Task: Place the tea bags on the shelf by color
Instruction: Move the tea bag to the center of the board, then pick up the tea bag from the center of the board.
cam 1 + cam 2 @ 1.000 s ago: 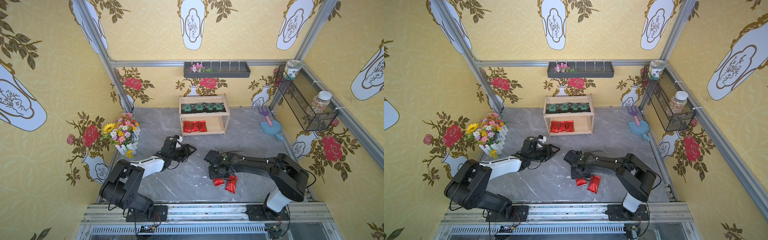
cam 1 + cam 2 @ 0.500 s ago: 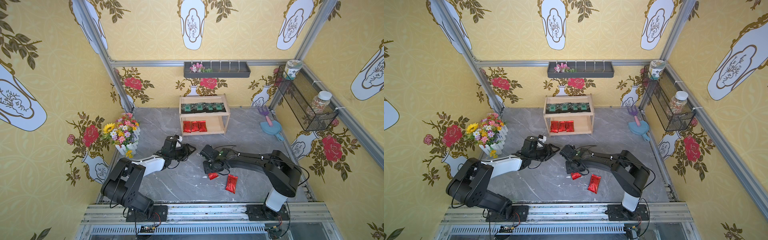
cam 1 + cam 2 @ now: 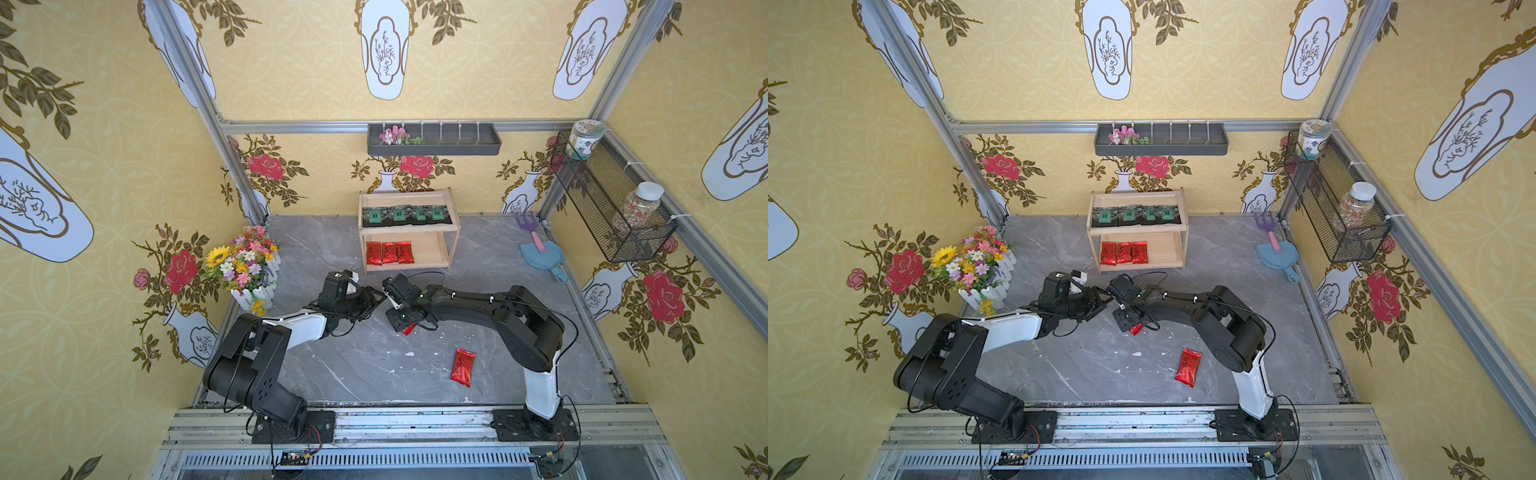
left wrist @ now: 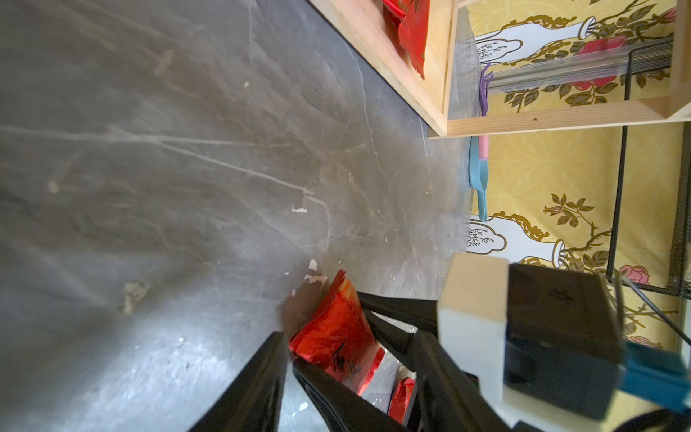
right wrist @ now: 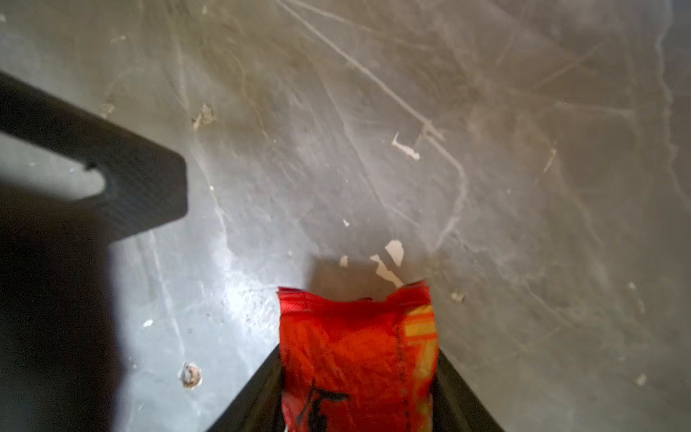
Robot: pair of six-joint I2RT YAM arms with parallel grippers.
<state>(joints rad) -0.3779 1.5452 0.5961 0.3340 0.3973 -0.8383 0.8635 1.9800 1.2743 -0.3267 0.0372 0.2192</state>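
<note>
Clamping a red packet (image 5: 347,336) in the right fingers (image 5: 254,389) above the counter's (image 3: 365,365) middle, with left fingers (image 5: 131,175) spread empty beside. Probably best lifting it level over the shelf's (image 3: 434,253) front rim, landing beside the three red packets (image 3: 390,252) there.

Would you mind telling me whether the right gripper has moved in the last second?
Yes: the right gripper has drawn away from the loose red packet, toward the shelf.
</note>
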